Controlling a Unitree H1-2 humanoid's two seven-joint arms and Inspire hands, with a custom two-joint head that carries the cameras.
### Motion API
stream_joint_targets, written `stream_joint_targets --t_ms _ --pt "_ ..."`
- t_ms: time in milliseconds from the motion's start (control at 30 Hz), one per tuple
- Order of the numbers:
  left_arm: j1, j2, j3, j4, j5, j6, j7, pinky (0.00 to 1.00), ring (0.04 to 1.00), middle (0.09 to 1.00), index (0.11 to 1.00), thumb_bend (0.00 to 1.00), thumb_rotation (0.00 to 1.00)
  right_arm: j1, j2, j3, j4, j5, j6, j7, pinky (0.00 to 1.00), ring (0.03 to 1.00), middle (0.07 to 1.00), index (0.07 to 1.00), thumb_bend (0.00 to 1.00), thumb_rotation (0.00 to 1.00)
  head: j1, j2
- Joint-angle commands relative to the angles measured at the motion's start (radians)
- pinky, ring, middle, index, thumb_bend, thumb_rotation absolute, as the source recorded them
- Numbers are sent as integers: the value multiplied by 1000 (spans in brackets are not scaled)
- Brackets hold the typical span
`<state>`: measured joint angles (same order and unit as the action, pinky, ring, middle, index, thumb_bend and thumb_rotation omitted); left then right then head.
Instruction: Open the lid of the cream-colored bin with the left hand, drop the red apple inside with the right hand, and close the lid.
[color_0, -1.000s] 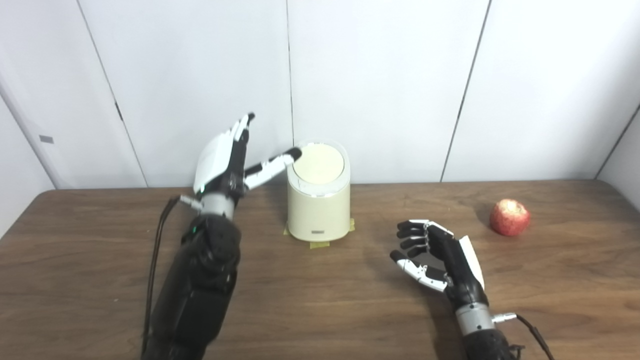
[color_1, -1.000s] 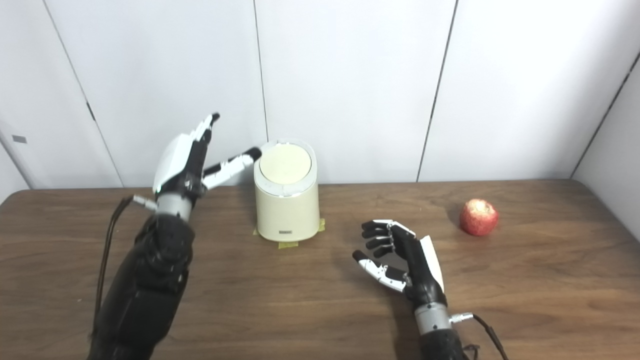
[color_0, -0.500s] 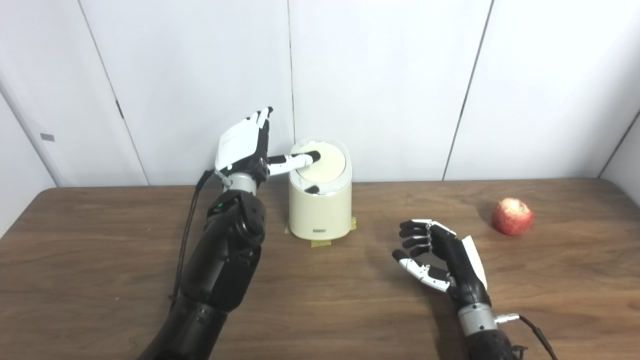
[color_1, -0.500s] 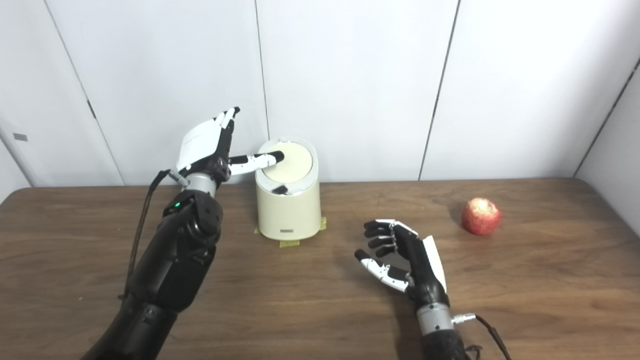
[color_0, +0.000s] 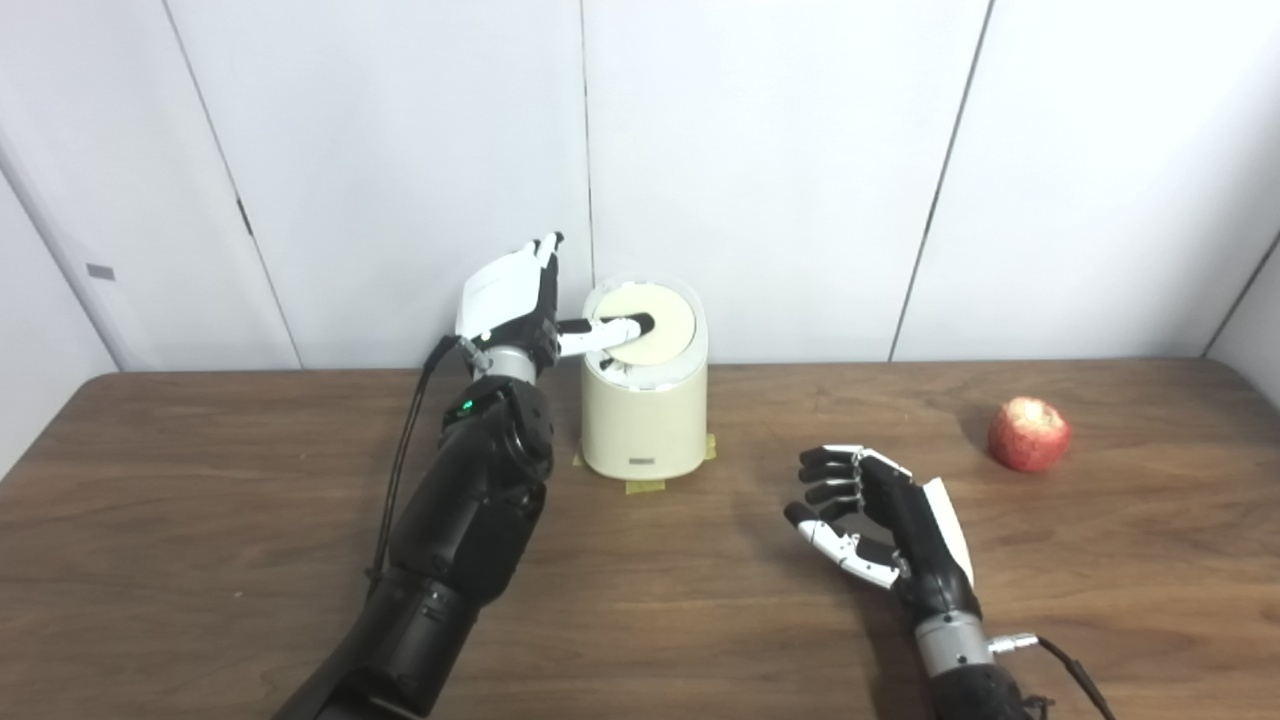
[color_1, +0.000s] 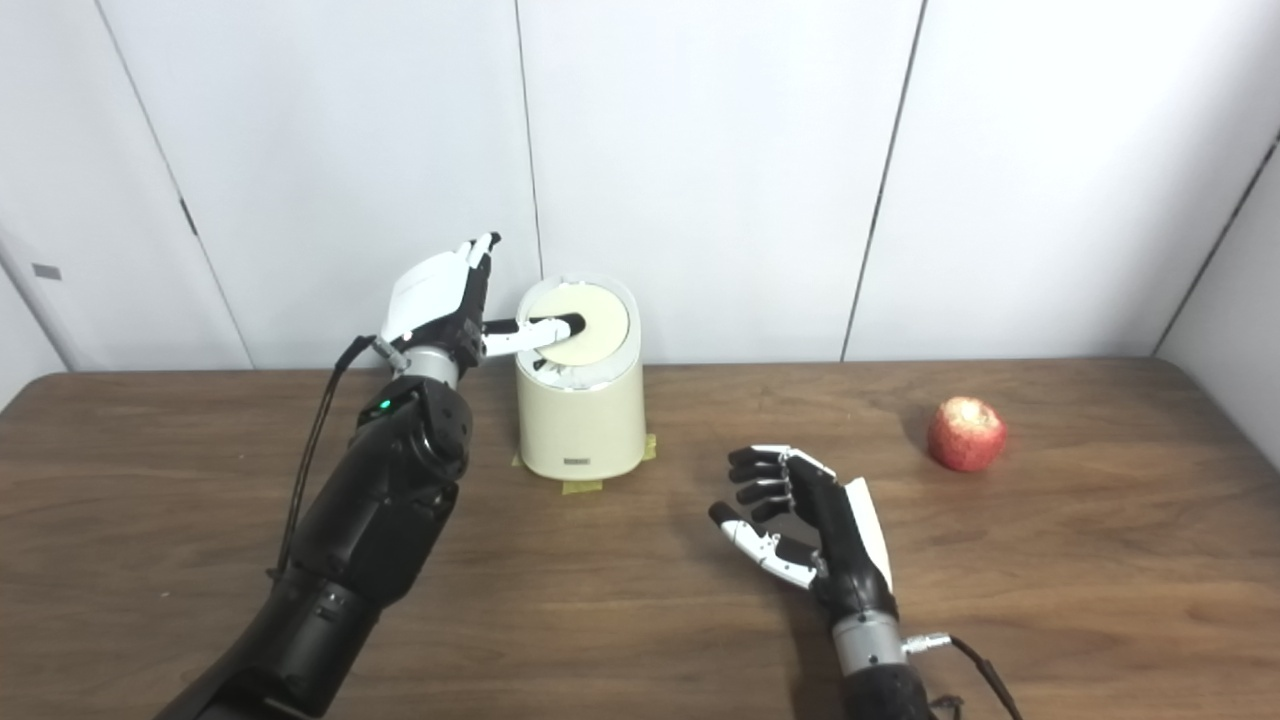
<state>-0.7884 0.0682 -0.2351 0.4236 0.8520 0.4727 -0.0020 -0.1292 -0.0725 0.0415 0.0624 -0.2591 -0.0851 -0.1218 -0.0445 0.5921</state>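
1. The cream-colored bin (color_0: 645, 410) stands on the wooden table (color_0: 200, 520) close to the white wall, with yellow tape under its base. Its round lid (color_0: 648, 330) looks a little tilted, and a dark reflection of the hand shows at its near edge.
2. The left hand (color_0: 515, 315) is beside the bin at lid height. Its fingers are spread and it holds nothing; the thumb (color_0: 610, 330) lies across the lid and touches it.
3. To do this step well, I think the thumb should press steadily on one side, so that the lid tips open and does not slip back. The push should go downward, not sideways, because the bin could slide on its tape.
4. The right hand (color_1: 805, 520) waits above the table with its fingers half curled and empty.
5. The red apple (color_1: 966, 433) lies on the table well apart from this hand, to its right.
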Motion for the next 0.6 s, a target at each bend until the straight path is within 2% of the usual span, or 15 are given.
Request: stream_joint_targets --t_ms 0,200,300,367,467,567 --pt "-61 5 -3 -16 -2 -6 34 1000 1000 1000 1000 922 704 -9 7 2 -23 3 -18 0 499 583 625 628 292 200 -2 1" --pt "-67 10 -24 -4 2 -5 38 1000 1000 1000 1000 926 694 -10 12 3 -24 6 -15 -1 500 583 621 626 291 183 -3 1" --pt "-69 19 -44 2 26 -4 37 1000 1000 1000 1000 904 614 -12 9 5 -22 -2 -18 -3 499 583 622 628 287 188 -4 2" --pt "-69 26 -59 5 42 -4 48 1000 1000 1000 1000 911 510 -12 10 4 -21 0 -18 -4 497 581 620 626 287 189 -3 3" --pt "-65 47 -102 25 85 -22 124 1000 1000 1000 1000 984 353 -11 12 3 -25 -1 -13 -4 495 580 620 627 292 189 1 4" --pt "-61 79 -154 56 133 -55 215 1000 1000 1000 1000 998 297 -11 11 7 -28 -9 -13 -5 495 580 621 628 292 189 1 7"
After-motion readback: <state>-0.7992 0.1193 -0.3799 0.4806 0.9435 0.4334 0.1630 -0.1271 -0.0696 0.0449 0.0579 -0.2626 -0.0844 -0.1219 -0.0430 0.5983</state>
